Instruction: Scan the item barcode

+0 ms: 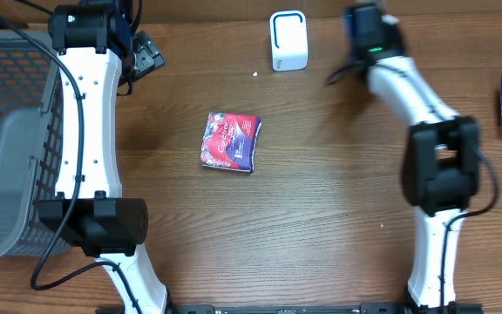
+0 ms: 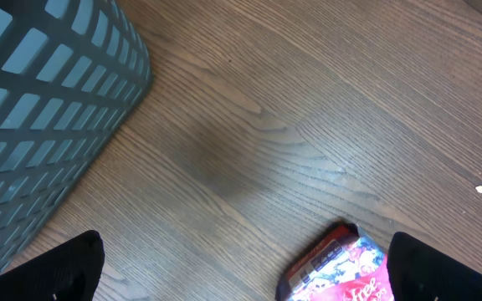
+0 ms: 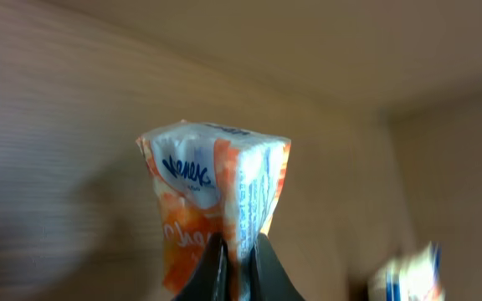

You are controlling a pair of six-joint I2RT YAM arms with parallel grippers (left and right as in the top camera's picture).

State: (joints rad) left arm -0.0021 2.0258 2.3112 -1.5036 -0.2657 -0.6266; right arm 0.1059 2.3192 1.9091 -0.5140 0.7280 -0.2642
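The right gripper (image 3: 239,251) is clenched on a Kleenex tissue pack (image 3: 212,196), pinching its lower edge so that the orange-and-white pack stands up above the fingertips. The overhead view places that gripper high over the far side of the tabletop (image 1: 321,218), just to the right of the white scanner (image 1: 288,41). The pack itself cannot be made out from above.

The pick-up looks done, and the step in hand is carrying the pack away to the right, to set it down. No barcode shows on the faces in the right wrist view, which is blurred, so which side carries it cannot be told.

The next move calls for taking the pack on to the right side and letting it go. The pinch on 1 thin edge is narrow, so the soft pack may sag or swing during that move.

The left gripper (image 2: 243,251) is released, its jaws wide apart and empty, over bare wood between the grey basket (image 2: 48,109) and a purple-red Carefree packet (image 2: 341,267), which lies flat mid-table.
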